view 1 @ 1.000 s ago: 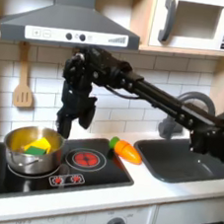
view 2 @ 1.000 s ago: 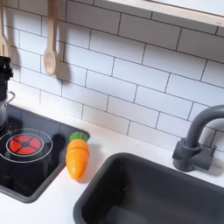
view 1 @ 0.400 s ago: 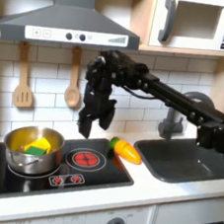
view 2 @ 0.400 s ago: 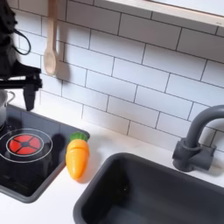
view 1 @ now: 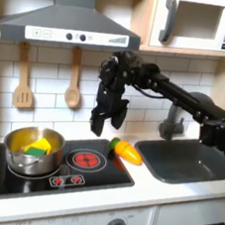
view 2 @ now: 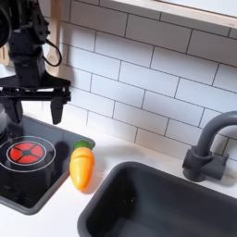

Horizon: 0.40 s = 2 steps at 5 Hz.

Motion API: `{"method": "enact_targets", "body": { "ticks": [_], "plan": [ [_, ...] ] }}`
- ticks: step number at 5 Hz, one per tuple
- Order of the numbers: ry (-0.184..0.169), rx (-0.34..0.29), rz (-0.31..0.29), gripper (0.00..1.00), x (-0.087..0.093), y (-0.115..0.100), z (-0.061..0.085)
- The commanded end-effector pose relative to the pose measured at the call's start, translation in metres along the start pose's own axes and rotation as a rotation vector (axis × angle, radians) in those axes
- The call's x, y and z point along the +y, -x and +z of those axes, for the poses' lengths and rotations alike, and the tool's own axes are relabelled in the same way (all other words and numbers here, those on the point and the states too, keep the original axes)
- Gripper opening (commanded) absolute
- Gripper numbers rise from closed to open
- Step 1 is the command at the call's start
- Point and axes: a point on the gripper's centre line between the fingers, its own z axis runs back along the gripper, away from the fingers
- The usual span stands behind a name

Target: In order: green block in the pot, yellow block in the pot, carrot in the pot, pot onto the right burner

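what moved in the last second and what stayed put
The end effector swung from above the pot toward the first exterior view's right and now hangs open above and left of the carrot, gripping nothing. The pot, with the green block and yellow block inside, and the carrot stayed where they were.

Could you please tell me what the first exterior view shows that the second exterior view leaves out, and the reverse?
First exterior view alone: the pot on the burner at the first exterior view's left, with the yellow block and green block inside. Second exterior view alone: a clear look at the gripper's spread fingers. Both exterior views share the open, empty gripper, the carrot on the counter between stove and sink, and the sink.
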Motion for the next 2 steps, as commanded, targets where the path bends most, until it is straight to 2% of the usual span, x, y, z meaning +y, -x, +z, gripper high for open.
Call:
{"method": "enact_targets", "body": {
  "ticks": [1, 2],
  "plan": [
    [0.004, -0.004, 0.01, 1.0, -0.016, 0.007, -0.004],
    [0.019, -0.008, -0.01, 1.0, -0.026, 0.014, -0.001]
  ]
}}
